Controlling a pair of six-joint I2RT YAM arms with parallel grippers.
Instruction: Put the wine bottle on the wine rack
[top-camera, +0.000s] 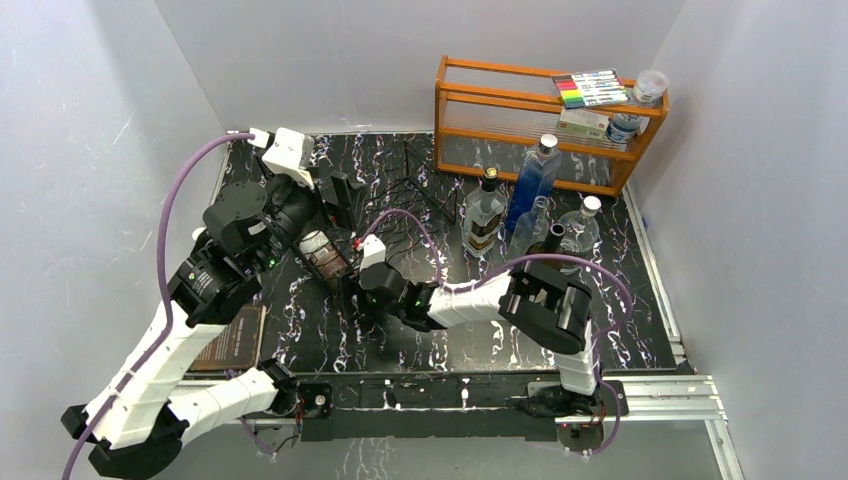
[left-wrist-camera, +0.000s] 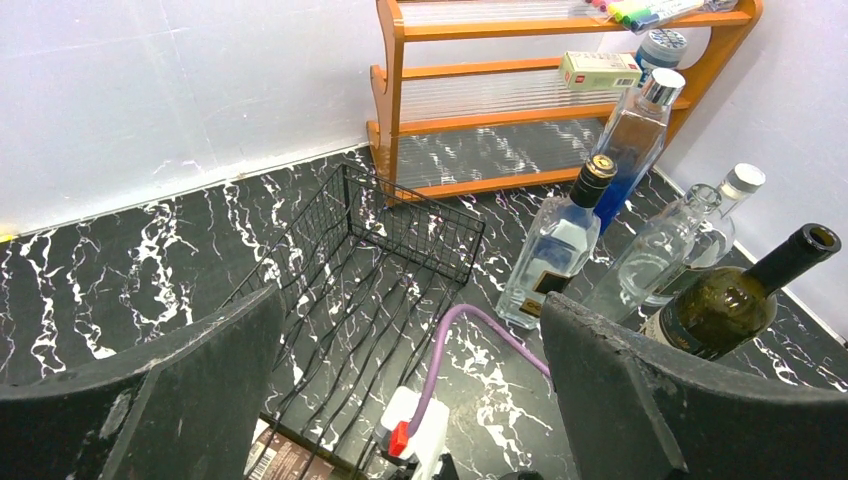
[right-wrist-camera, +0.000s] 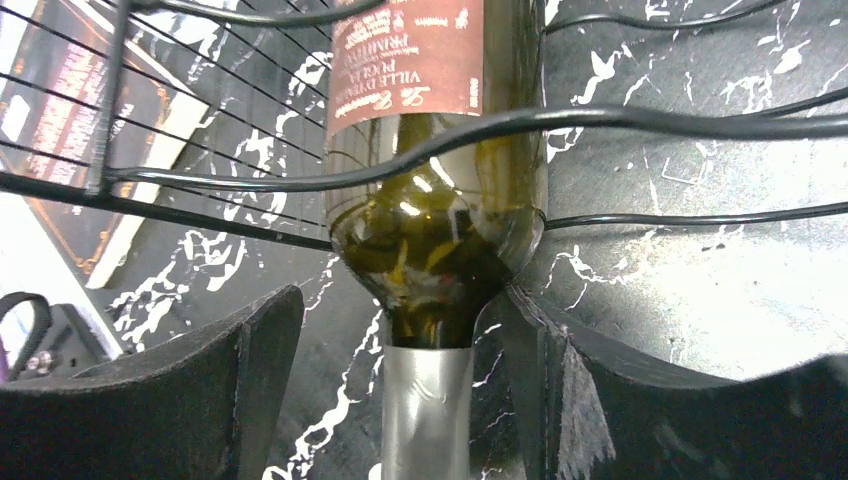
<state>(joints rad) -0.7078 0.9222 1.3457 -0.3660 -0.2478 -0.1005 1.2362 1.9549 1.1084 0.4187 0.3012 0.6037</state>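
Observation:
The wine bottle (right-wrist-camera: 435, 220), dark green glass with a brown label and a silver foil neck, lies on its side in the black wire wine rack (right-wrist-camera: 640, 120). My right gripper (right-wrist-camera: 400, 400) is open, its fingers standing either side of the foil neck with a gap on both sides. In the top view the bottle (top-camera: 325, 258) lies at the rack's (top-camera: 410, 185) near left end, with the right gripper (top-camera: 352, 295) at its neck. My left gripper (left-wrist-camera: 410, 400) hangs open and empty above the rack (left-wrist-camera: 380, 250); in the top view the left gripper (top-camera: 338, 205) is just behind the bottle.
Several upright bottles stand right of the rack: a dark green one (left-wrist-camera: 730, 300), a clear black-capped one (left-wrist-camera: 555, 250), a blue one (left-wrist-camera: 635, 130). An orange wooden shelf (top-camera: 540, 110) stands at the back right. A dark flat book (top-camera: 235, 340) lies near the left arm.

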